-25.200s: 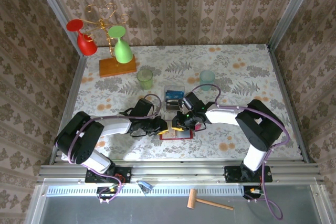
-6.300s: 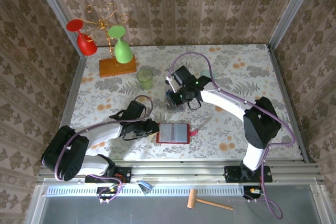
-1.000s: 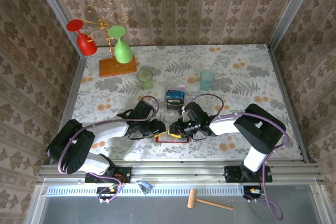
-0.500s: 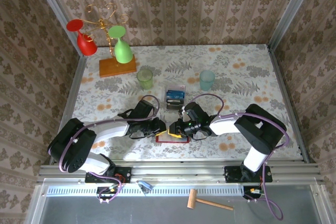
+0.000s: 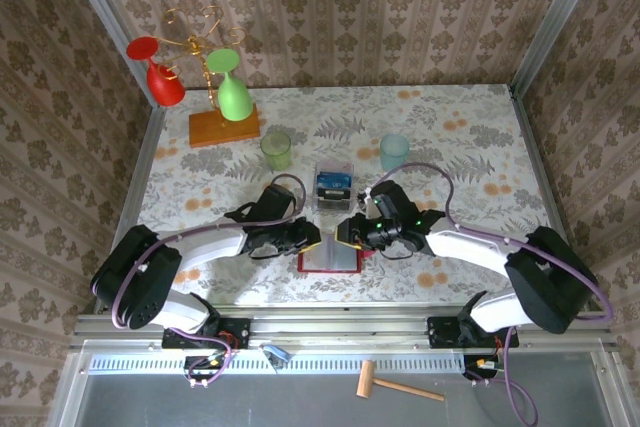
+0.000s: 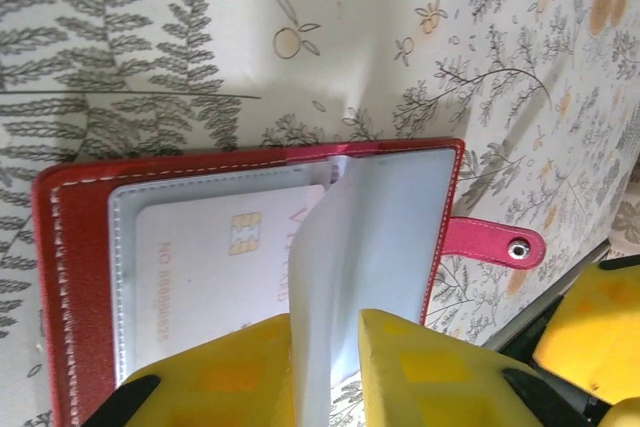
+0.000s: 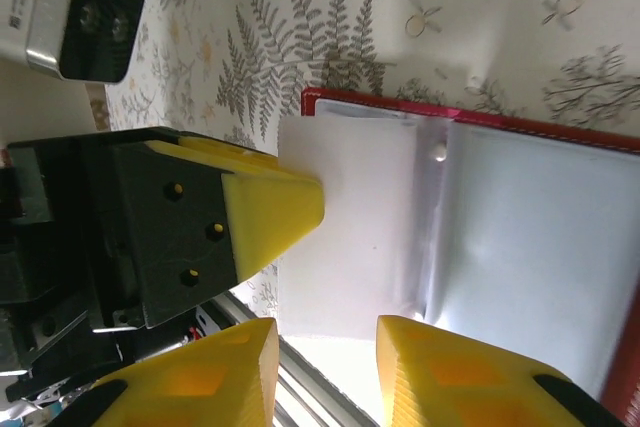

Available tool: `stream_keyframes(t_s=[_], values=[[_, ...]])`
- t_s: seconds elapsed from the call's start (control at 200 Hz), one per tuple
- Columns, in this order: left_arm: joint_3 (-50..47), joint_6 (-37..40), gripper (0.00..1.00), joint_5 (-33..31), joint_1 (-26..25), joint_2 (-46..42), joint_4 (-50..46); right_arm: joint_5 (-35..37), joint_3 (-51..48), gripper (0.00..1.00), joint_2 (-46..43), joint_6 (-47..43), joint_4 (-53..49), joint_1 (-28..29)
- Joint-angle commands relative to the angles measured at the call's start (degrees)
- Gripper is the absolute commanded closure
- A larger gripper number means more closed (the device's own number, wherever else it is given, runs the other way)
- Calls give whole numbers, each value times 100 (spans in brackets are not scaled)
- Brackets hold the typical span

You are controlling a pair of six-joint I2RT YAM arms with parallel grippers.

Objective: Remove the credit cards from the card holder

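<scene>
Finding the holder (image 5: 335, 259) open on the counter (image 5: 470, 127), close to the near edge, red cover down and grey pockets up, between the two hands. Seeing the left hand (image 6: 325, 332) closing around a leaf (image 6: 370, 237) of grey plastic, not yet pinching it near its free edge, the leaf raised off the page beneath, a yellow finger on either side of it. Under that raised leaf, spotting a pale card (image 6: 215, 267) with a gold chip, tucked in the pocket below and partly covered by the leaf. Noting the strap (image 6: 495, 244) sticking out from the holder's right edge onto the counter, snap facing up. Seeing the right hand (image 7: 325, 332) spread, fingers apart at the edge of the leaf, clamping nothing, just beside the left hand's yellow fingertip (image 7: 272, 209). From above, placing both hands tip to tip over the holder's far edge, very near each other. Just beyond them, finding a clear box (image 5: 333, 167) with blue cards (image 5: 332, 187) inside, apart from the holder. Farther back, noting a green cup (image 5: 276, 150), a pale blue cup (image 5: 395, 151) and a rack (image 5: 224, 127) hung with a red and a green glass. Below the counter's front rail, spotting a wooden mallet (image 5: 400, 385).
</scene>
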Motion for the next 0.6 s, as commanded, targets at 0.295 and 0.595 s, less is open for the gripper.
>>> stream_keyframes(t_s=[0.295,0.595], values=[[582,37,82,265,-353,501,253,226,-219,68,-654,-254,-695,-323],[857,-90,79,413,-618,1075,658,235,-294,68,-768,-266,-785,-367]])
